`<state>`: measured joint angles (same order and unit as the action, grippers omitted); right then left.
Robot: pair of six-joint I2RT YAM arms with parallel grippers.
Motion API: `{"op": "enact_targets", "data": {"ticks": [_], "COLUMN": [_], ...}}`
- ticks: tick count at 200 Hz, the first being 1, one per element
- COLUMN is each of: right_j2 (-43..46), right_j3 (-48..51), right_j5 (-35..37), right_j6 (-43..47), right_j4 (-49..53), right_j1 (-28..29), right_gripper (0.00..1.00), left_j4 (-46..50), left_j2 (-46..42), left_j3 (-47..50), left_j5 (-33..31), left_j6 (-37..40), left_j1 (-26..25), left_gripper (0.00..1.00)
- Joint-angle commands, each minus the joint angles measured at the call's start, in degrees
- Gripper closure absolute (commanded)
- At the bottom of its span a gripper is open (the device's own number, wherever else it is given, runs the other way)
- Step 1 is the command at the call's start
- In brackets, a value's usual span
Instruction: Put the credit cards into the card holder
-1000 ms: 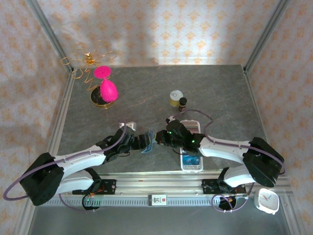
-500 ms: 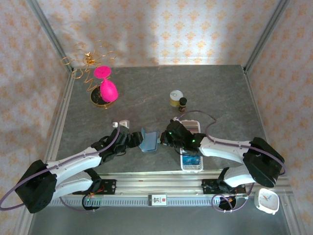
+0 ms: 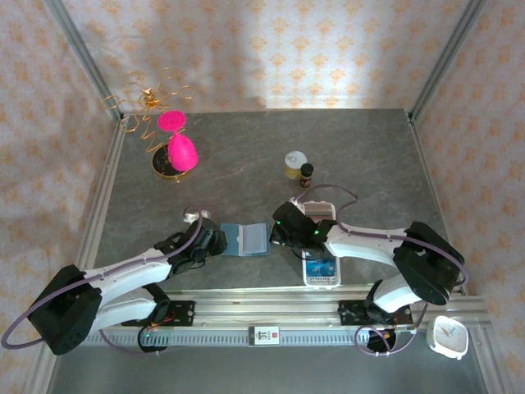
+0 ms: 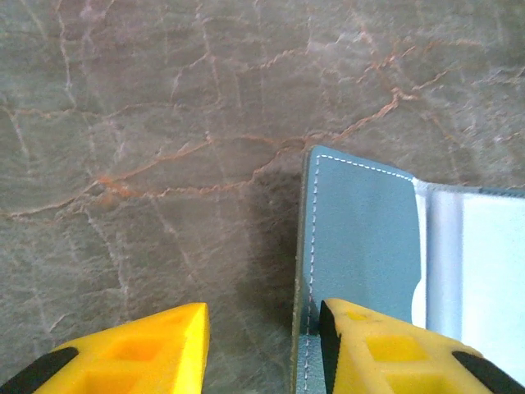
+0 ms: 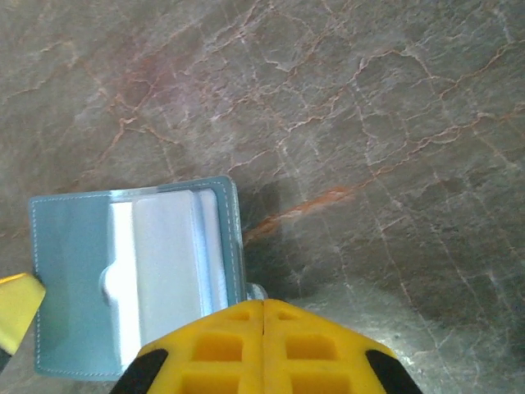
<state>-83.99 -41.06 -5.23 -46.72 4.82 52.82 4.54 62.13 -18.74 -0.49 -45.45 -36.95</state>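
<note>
The teal card holder (image 3: 246, 239) lies open and flat on the grey table between my two grippers. In the left wrist view its stitched left flap (image 4: 361, 238) shows, the flap's edge standing between my yellow fingers, close to the right fingertip (image 4: 361, 328). The left gripper (image 3: 215, 242) has its jaws apart. My right gripper (image 5: 263, 302) is shut, its tips close to the holder's right edge (image 5: 230, 246). The credit cards stand in the white slotted tray (image 3: 321, 283), a blue card (image 3: 321, 268) on top, partly hidden by the right arm.
A pink hourglass (image 3: 177, 148) and a gold wire stand (image 3: 148, 103) sit at the back left. A small yellow jar (image 3: 294, 163) and a dark bottle (image 3: 306, 171) stand behind the tray.
The card holder, held up and tilted between the grippers before, now lies open flat. The left gripper has drawn back to the left and narrowed its jaws. The right gripper stayed shut.
</note>
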Motion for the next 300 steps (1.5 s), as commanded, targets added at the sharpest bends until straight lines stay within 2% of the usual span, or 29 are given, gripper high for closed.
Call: {"op": "enact_targets", "data": {"ticks": [1, 17, 49, 72, 91, 117, 151, 201, 224, 300], "right_j2": [-2.1, -2.8, -1.8, 0.5, 3.5, 5.9, 2.8, -8.9, -12.2, -14.5], "right_j3": [-2.7, -3.5, -5.9, -7.8, -9.3, -11.3, -14.0, -18.0, -17.6, -15.9], "right_j5": [3.5, 4.2, 5.0, 7.3, 8.0, 5.5, -1.7, -2.8, -1.3, 3.8], "right_j6": [0.9, 0.9, 1.9, 2.7, 3.2, 4.0, 4.5, 4.3, 3.4, 1.6], "right_j4": [3.9, 5.1, 8.5, 13.4, 15.7, 15.1, 10.2, 11.1, 12.2, 16.5], "right_j1": [-0.3, -0.3, -0.3, -0.3, -0.3, 0.3, 2.5, 4.9, 5.0, 5.6], "right_gripper": [1.00, 0.97, 0.77, 0.66, 0.62, 0.57, 0.56, 0.58, 0.60, 0.60], "left_j4": [2.0, 1.9, 0.4, 0.0, -0.6, -2.1, -4.9, -5.3, -5.1, -5.3], "left_j2": [1.1, 1.2, 1.0, 0.8, 0.6, 0.3, 0.7, 1.4, 1.5, 1.9], "left_j3": [0.8, 1.1, 1.5, 1.3, 1.1, 1.3, 1.7, 1.6, 1.4, 1.4], "left_j5": [-0.6, -0.6, 1.3, 2.4, 3.8, 5.6, 8.9, 9.2, 9.3, 9.3], "left_j6": [-0.5, -0.4, -0.2, 0.4, 1.0, 1.1, 1.5, 1.6, 1.7, 1.8], "left_j1": [0.7, 0.7, 0.7, 0.8, 0.7, 0.7, 0.7, 0.7, 0.7, 0.7], "left_gripper": [0.61, 0.62, 0.62, 0.62, 0.61, 0.60, 0.59, 0.59, 0.60, 0.66]}}
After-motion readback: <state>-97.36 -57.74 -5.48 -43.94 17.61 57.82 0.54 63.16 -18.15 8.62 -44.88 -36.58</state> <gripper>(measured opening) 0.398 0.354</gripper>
